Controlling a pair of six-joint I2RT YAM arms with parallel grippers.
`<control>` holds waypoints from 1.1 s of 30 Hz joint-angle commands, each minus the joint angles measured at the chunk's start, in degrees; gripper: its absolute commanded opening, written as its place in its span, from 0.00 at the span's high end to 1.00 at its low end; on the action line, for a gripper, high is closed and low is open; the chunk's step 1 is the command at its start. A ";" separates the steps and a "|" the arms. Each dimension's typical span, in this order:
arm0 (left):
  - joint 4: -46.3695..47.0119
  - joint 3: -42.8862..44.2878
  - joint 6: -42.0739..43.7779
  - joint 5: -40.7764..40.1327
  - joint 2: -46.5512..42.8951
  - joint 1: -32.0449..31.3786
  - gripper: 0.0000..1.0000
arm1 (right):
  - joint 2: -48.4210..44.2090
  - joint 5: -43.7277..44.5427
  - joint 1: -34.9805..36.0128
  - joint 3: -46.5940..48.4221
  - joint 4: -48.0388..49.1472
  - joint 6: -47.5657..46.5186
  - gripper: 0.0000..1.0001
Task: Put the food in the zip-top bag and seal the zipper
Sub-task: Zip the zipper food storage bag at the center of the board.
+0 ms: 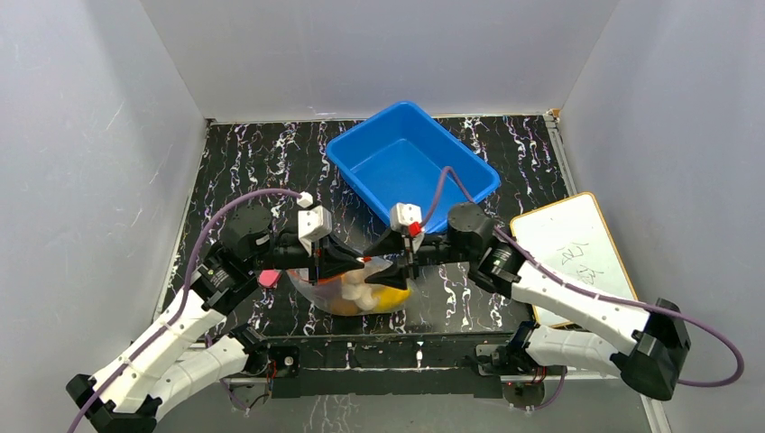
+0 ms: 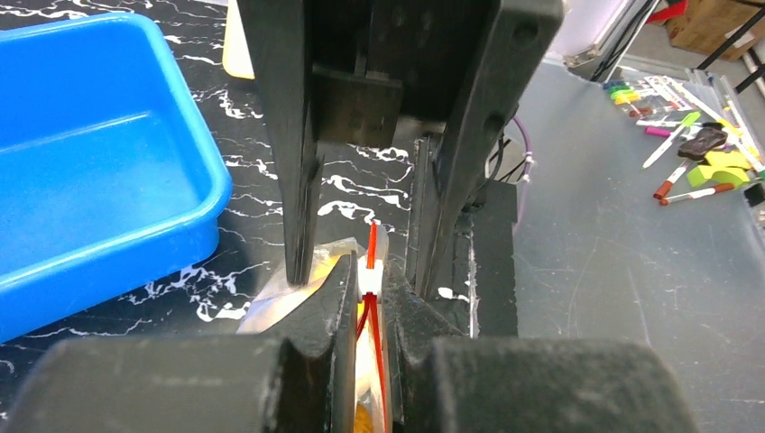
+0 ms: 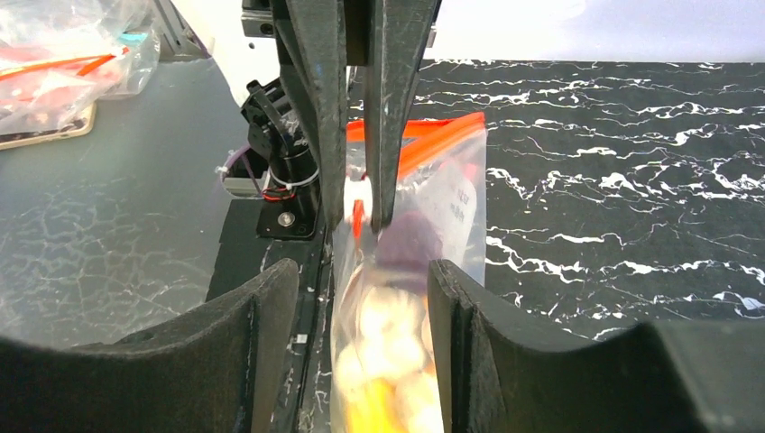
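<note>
The zip-top bag (image 1: 336, 293) hangs above the table's near edge, between the two grippers. The food (image 1: 365, 296) is inside it. Through the clear plastic a purple piece (image 3: 410, 244), white bits (image 3: 388, 316) and a yellow lump (image 3: 379, 415) show. My left gripper (image 2: 370, 290) is shut on the zipper (image 2: 371, 239), right at its white slider (image 2: 371, 278). My right gripper (image 3: 361, 302) is open. Its fingers (image 3: 271, 316) straddle the bag (image 3: 456, 194) below the red-orange strip. In the top view, the left gripper (image 1: 359, 262) and right gripper (image 1: 408, 264) face each other over the bag.
A blue plastic bin (image 1: 410, 162) stands tilted at the back centre. A small pink block (image 1: 268, 278) lies beside the left arm. A whiteboard with an orange edge (image 1: 573, 253) lies at the right. Grey walls enclose the table on three sides.
</note>
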 commanded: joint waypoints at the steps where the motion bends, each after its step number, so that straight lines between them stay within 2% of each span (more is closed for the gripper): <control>1: 5.53 1.12 -2.08 3.49 0.23 -0.02 1.00 | 3.36 5.80 3.20 4.25 5.53 -1.67 0.50; 3: 5.07 0.99 -1.88 3.26 0.01 -0.02 1.00 | 4.07 7.89 3.46 4.56 7.03 -1.42 0.59; 5: 2.64 0.80 -0.71 2.33 -0.61 -0.02 1.00 | 4.04 11.30 3.55 4.81 7.65 -0.68 0.97; 6: 1.28 0.61 0.21 1.35 -1.13 0.00 1.00 | 3.57 12.65 3.57 4.74 8.00 -0.43 1.00; 13: -4.95 0.38 4.48 -5.19 -4.16 -0.02 1.00 | -1.97 14.96 3.55 0.55 11.45 0.52 1.00; 22: -7.21 1.15 5.31 -5.60 -1.99 -0.02 1.00 | -4.49 14.89 3.55 -0.59 11.54 1.68 1.00; 25: -6.63 1.10 4.29 -6.39 -2.05 -0.02 0.92 | -4.63 14.72 3.55 -0.50 11.66 1.97 1.00; 28: -6.05 1.47 3.30 -5.99 -1.73 -0.02 0.73 | -4.15 13.76 3.55 -0.50 11.18 2.12 1.00; 33: -4.37 1.67 1.56 -5.19 -1.62 -0.01 0.66 | -4.83 13.81 3.55 -1.67 11.85 3.21 1.00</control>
